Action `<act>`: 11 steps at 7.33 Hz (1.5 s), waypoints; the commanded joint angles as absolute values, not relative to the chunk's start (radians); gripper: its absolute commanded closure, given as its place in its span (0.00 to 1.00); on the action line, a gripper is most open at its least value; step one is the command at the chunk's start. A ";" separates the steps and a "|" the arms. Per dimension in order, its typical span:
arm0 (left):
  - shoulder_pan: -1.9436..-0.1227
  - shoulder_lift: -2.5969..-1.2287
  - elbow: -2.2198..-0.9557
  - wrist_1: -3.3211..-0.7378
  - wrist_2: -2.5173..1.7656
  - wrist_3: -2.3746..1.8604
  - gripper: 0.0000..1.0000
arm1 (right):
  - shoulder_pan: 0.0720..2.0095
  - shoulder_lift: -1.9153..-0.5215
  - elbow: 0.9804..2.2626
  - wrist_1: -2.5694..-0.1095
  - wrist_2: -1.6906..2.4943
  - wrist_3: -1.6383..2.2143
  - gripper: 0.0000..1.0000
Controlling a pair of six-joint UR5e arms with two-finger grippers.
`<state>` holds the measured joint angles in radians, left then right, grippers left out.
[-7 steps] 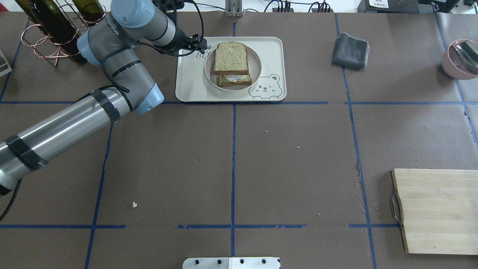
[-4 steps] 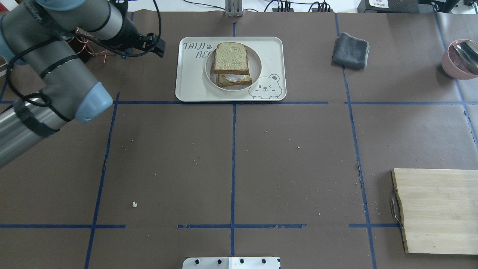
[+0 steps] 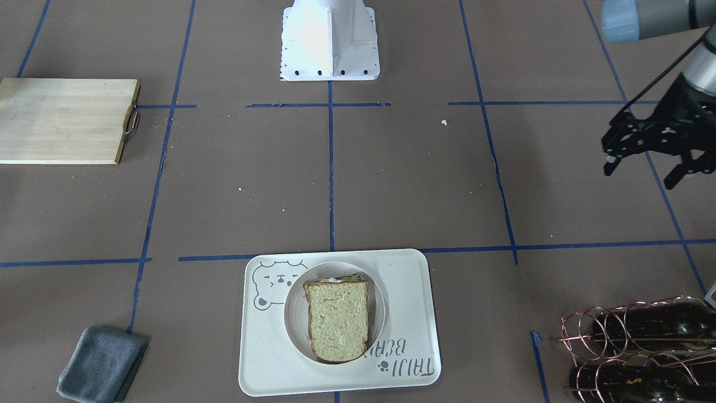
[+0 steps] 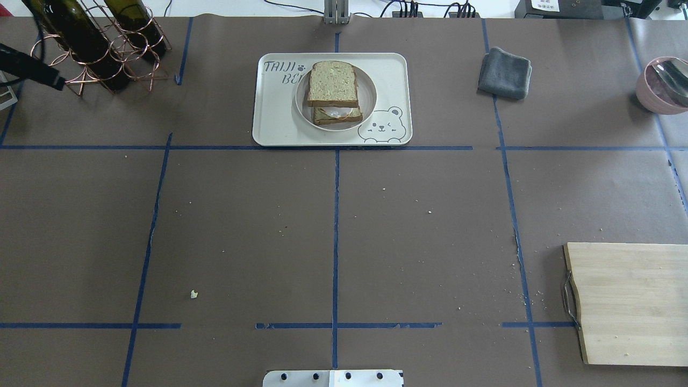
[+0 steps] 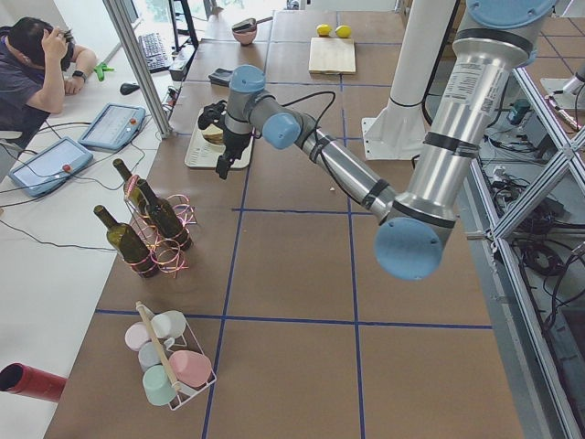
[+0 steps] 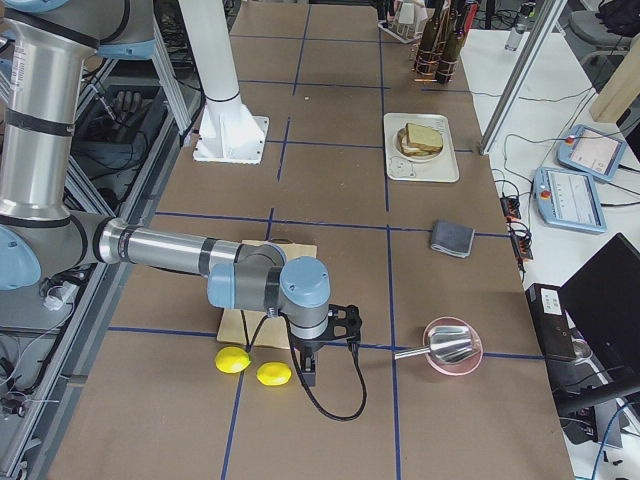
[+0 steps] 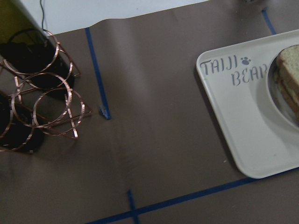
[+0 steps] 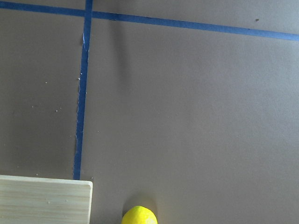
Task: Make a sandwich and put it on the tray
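The sandwich [image 4: 333,91] sits on a round white plate [image 4: 370,99], and the plate sits inside the tray [image 4: 274,121], which lies against the counter's far edge from the robot, about midway along it. The top slice is shifted off the bottom one, so a strip of white egg peeks out on the side facing the robot. Nothing is touching it. Over toward the counter's left end, the left gripper [image 3: 643,168] hangs above the brown paper, well apart from the tray, its black fingers [image 3: 611,159] spread wide with nothing between them. In the far-left corner stands the copper wire rack [image 4: 99,62] with dark bottles. A folded grey cloth [image 4: 504,72] lies by the far edge, right of the tray, and a pink bowl [image 4: 658,86] sits at the far-right end. The right gripper [image 6: 330,345] is down at the right end, just beside two lemons [image 6: 252,367] and the wooden cutting board [image 4: 629,301]; its claw is spread wide.
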<state>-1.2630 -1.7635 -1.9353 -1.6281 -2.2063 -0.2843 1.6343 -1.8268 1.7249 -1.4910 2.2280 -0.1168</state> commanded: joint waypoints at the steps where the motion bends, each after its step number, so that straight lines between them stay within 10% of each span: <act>1: -1.431 -1.544 -1.885 -1.623 -2.336 -0.061 0.00 | 1.635 -1.827 1.726 -1.491 2.229 -0.118 0.00; 11: -1.608 -1.262 -1.867 -1.624 -2.339 0.155 0.00 | 1.634 -1.848 1.738 -1.491 2.249 -0.124 0.00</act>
